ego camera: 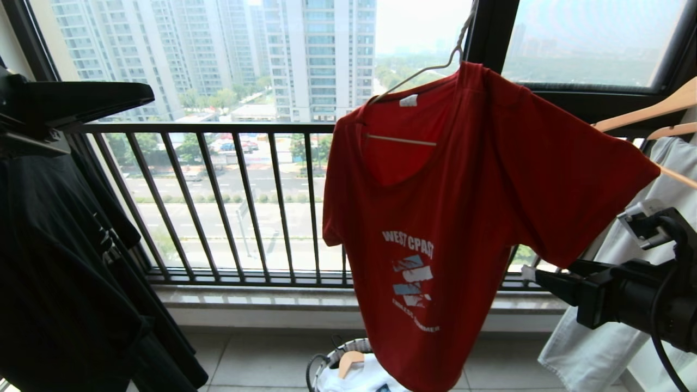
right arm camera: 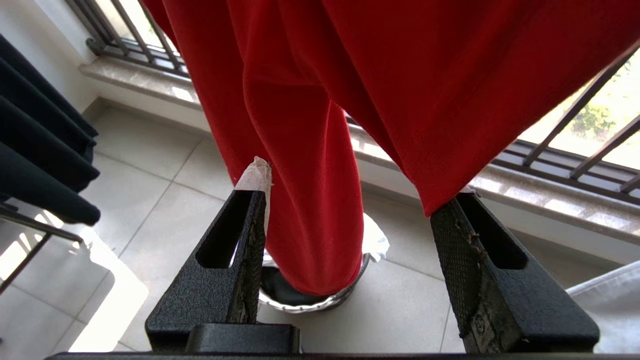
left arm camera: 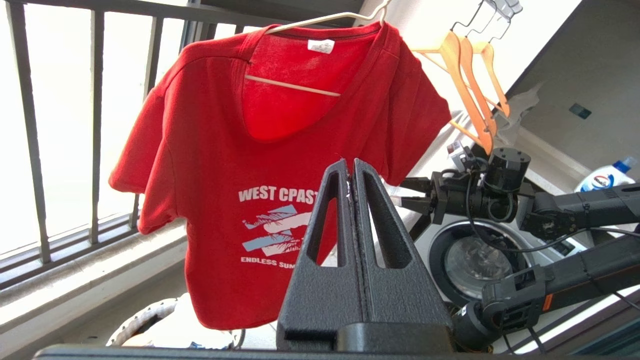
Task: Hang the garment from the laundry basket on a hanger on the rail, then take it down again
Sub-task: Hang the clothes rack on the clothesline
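The garment (ego camera: 468,207), a red T-shirt with white lettering, hangs on the thin white wire hanger (ego camera: 425,71) in front of the window. The hanger's hook runs up out of the picture, and the rail is out of view. My right gripper (ego camera: 536,275) is open just below the shirt's left sleeve. In the right wrist view the sleeve's hem corner (right arm camera: 430,205) sits at one fingertip of the right gripper (right arm camera: 357,185), with no cloth pinched. My left gripper (left arm camera: 350,162) is shut and empty, left of the garment (left arm camera: 225,165) and apart from it. The laundry basket (ego camera: 348,348) stands on the floor beneath the shirt.
A black T-shirt (ego camera: 54,245) hangs at the far left. Light wooden hangers (ego camera: 642,111) and pale trousers (ego camera: 599,348) hang at the right. The dark balcony railing (ego camera: 218,128) runs behind. A washing machine door (left arm camera: 475,260) and a detergent bottle (left arm camera: 607,175) lie beyond my right arm.
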